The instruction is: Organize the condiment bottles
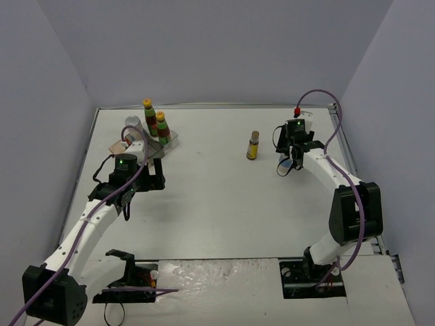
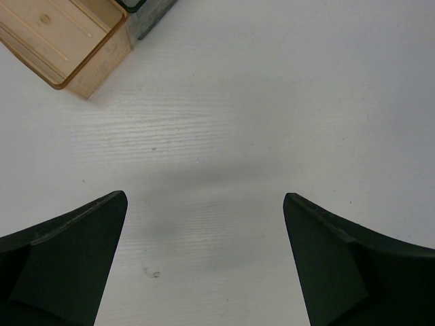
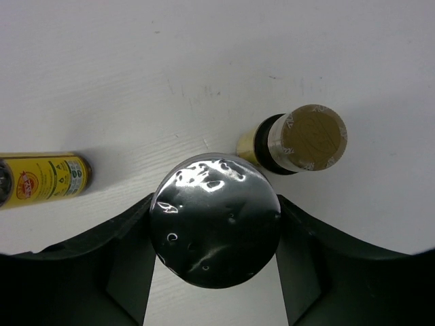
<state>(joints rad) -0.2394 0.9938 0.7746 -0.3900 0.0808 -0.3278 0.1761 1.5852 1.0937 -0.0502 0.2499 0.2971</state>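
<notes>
My right gripper (image 3: 216, 200) is shut on a pale jar by its silver-grey lid (image 3: 216, 227); in the top view the jar shows below the gripper's fingers. A slim brown-capped bottle (image 3: 304, 139) stands just beyond it. Another slim yellowish bottle (image 1: 253, 145) stands to its left and also shows in the right wrist view (image 3: 47, 178). Two yellow-capped red-labelled sauces (image 1: 147, 113) (image 1: 162, 127) and a silver-lidded jar (image 1: 131, 123) stand at the tray (image 1: 171, 141). My left gripper (image 1: 155, 171) is open and empty over bare table (image 2: 204, 197), just in front of the tray.
The tray's orange compartment (image 2: 61, 37) is at the upper left of the left wrist view, with a dark-edged clear part (image 2: 146, 15) beside it. White walls enclose the table (image 1: 217, 204) at the back and on both sides.
</notes>
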